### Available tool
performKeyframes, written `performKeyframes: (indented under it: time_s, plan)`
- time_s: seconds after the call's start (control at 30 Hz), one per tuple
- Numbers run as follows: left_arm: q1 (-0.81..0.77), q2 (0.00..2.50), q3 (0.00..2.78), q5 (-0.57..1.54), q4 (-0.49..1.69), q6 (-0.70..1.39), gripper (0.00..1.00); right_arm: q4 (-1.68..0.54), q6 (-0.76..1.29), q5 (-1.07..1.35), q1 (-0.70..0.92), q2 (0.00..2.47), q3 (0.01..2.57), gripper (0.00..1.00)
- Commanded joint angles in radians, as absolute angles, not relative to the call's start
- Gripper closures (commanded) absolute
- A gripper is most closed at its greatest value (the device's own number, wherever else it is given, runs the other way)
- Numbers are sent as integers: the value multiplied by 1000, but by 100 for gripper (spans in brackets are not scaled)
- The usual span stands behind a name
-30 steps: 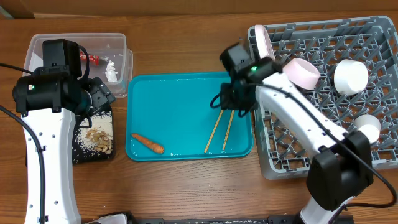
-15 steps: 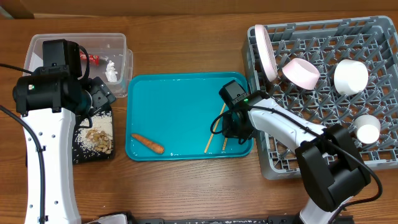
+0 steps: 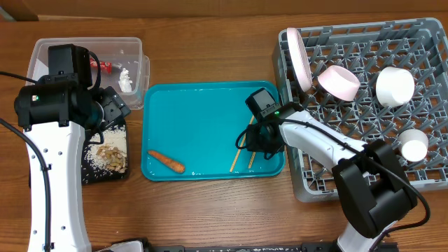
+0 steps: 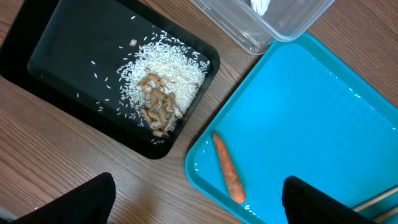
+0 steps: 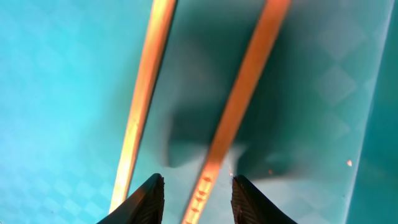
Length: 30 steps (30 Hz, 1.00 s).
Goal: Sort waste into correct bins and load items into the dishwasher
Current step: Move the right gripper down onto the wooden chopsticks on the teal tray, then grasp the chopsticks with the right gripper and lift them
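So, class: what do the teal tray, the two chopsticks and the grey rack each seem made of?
Teal tray: probably plastic, glossy, with bright reflections. Chopsticks: likely wood or bamboo, matt tan. Grey rack: apparently moulded plastic, dull, one-piece open grid.

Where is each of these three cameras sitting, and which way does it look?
Overhead: above the table, looking straight down at teal tray, dish rack, left arm, right arm.
Left wrist: on the left arm, looking down at black tray and carrot; left jaws' tips at bottom corners.
Right wrist: close above the chopsticks; right jaws' tips straddle one.
Overhead and left wrist share the carrot on the teal tray.
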State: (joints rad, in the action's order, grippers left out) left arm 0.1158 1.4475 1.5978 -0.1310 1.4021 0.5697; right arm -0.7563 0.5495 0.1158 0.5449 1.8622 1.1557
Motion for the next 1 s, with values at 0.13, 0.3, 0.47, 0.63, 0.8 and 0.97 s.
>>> performKeyframes:
  time_s: [0.13, 0.3, 0.47, 0.63, 0.8, 0.97]
  plan:
    - [118, 1438, 1605, -111, 1403, 561, 12, -732, 555, 68, 549, 1859, 1113, 62]
    - [118, 1438, 1605, -111, 1403, 561, 12, -728, 554, 61, 549, 1859, 1088, 67]
    - [118, 1438, 1605, -111, 1402, 561, 12, -783, 554, 28, 549, 1859, 1088, 92]
    - [118, 1438, 1605, -111, 1402, 561, 12, -816, 505, 9, 548, 1856, 1131, 96]
    - [118, 1438, 1605, -111, 1402, 561, 12, -980, 358, 0, 542, 1807, 1323, 96]
    - [118, 1438, 1605, -112, 1402, 561, 12, -1126, 205, -1, 485, 1690, 1448, 96]
